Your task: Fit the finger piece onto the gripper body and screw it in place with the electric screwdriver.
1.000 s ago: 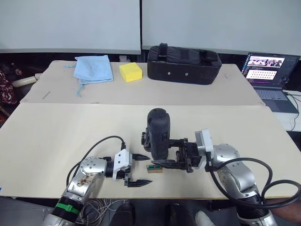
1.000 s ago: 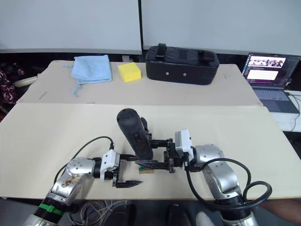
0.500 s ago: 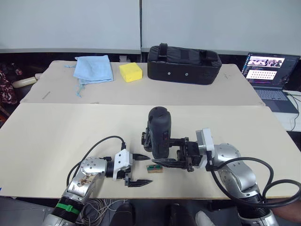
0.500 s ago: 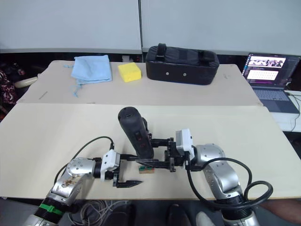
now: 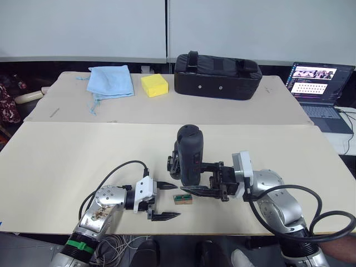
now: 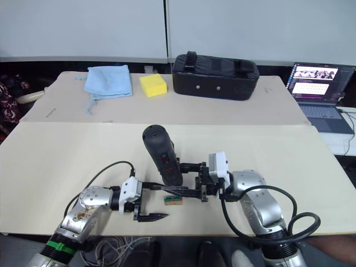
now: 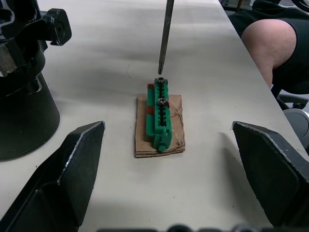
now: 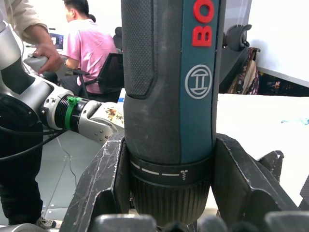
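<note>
My right gripper [image 5: 192, 179] is shut on the electric screwdriver [image 5: 189, 156], a thick black tool held nearly upright over the near table. Its thin metal bit [image 7: 165, 34] points down, the tip just above a screw at the far end of a green screw holder [image 7: 161, 113] on a scrap of cardboard. The gripper body [image 7: 21, 77] is just to the right of the screwdriver, plainly seen in the eye views. My left gripper [image 5: 177, 200] rests open near the table's front edge, its fingers [image 7: 67, 179] either side of the holder. The finger piece is in view.
On the far table lie a blue cloth [image 5: 111, 80], a yellow sponge [image 5: 154, 85] and a large black zipped bag [image 5: 217, 76]. An open laptop [image 5: 320, 83] sits at the far right. A person's arm [image 7: 275, 48] is beyond the table's edge.
The right gripper has tilted the screwdriver slightly, standing it a little more upright. The left arm has not moved.
</note>
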Available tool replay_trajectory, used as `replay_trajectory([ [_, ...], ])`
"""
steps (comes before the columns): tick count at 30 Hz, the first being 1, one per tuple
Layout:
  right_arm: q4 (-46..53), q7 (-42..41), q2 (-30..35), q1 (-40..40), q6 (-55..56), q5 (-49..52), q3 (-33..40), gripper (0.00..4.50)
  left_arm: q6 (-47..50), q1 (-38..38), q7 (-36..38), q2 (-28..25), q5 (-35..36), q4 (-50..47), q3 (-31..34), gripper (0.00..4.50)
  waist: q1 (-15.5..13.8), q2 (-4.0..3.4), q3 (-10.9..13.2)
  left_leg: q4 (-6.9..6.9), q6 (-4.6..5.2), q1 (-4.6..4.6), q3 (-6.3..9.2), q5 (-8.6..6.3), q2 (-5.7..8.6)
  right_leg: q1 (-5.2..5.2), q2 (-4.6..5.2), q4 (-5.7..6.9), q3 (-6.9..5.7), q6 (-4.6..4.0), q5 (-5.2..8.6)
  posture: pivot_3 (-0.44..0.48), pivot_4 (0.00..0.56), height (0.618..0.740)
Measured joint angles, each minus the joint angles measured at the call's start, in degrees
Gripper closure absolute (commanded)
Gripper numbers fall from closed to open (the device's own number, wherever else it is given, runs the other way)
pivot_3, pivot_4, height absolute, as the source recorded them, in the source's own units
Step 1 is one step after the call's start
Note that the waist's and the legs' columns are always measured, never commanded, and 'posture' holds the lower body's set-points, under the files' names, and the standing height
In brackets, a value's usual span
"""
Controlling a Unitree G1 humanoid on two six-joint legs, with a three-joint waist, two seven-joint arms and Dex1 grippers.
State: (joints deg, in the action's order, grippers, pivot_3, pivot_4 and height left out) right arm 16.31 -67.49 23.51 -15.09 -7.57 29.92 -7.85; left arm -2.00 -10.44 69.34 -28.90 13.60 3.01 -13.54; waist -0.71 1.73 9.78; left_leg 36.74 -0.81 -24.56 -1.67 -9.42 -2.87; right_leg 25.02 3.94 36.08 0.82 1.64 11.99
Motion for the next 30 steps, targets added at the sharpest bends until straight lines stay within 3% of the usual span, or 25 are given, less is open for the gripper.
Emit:
replay_trajectory([
  [30, -0.07, -0.09, 0.0, 0.0, 0.02, -0.58, -0.62, 2.6, -0.08, 0.07, -0.38, -0.18, 0.03, -0.1, 0.06, 0.0, 0.03, -0.01, 0.0, 0.0, 0.0, 0.0, 0.0, 0.0, 0.0, 0.0, 0.0, -0.01, 0.0, 0.0, 0.0, 0.0, 0.15, 0.74],
])
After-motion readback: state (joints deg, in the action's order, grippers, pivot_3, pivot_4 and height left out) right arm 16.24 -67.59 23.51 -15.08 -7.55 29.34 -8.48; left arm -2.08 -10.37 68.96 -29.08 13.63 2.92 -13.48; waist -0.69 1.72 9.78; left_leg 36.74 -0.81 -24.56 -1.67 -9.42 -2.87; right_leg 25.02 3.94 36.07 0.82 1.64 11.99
